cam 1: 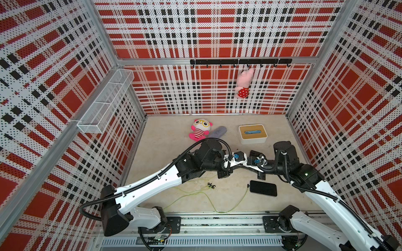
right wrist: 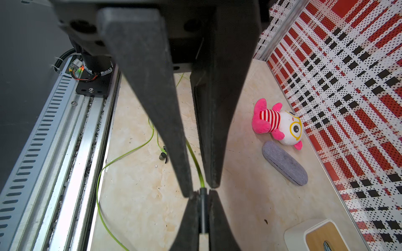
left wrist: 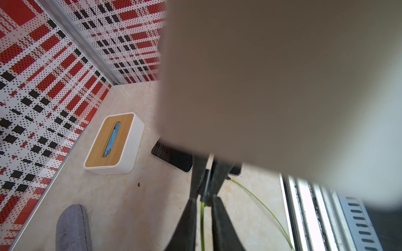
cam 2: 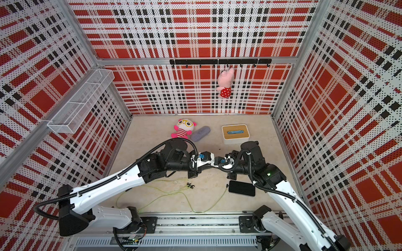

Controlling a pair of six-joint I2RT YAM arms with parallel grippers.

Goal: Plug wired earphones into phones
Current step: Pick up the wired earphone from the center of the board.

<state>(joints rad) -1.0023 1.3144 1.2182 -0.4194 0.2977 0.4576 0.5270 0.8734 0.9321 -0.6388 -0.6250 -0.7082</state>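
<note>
My right gripper [right wrist: 203,193] is shut on the small black plug [right wrist: 203,206] of one set of wired earphones. Tip to tip with it, my left gripper [left wrist: 203,198] stands narrowly open, and the yellow-green cable [left wrist: 202,221] runs free between its fingers [right wrist: 152,97]. The black earbuds [cam 1: 210,185] lie on the table among cable loops [cam 1: 195,193]. One phone [cam 1: 263,188] lies flat near the front right, with another black plug [cam 1: 248,185] at its left end. A second phone [left wrist: 171,157] lies behind the grippers, half hidden in the top views.
A white tissue box with a wooden lid [cam 1: 252,133], a pink-and-white plush [cam 1: 199,129] and a grey oval case [cam 1: 217,131] sit at the back. A pink plush [cam 1: 244,82] hangs from the hook rail. A blurred pale mass [left wrist: 272,87] blocks much of the left wrist view.
</note>
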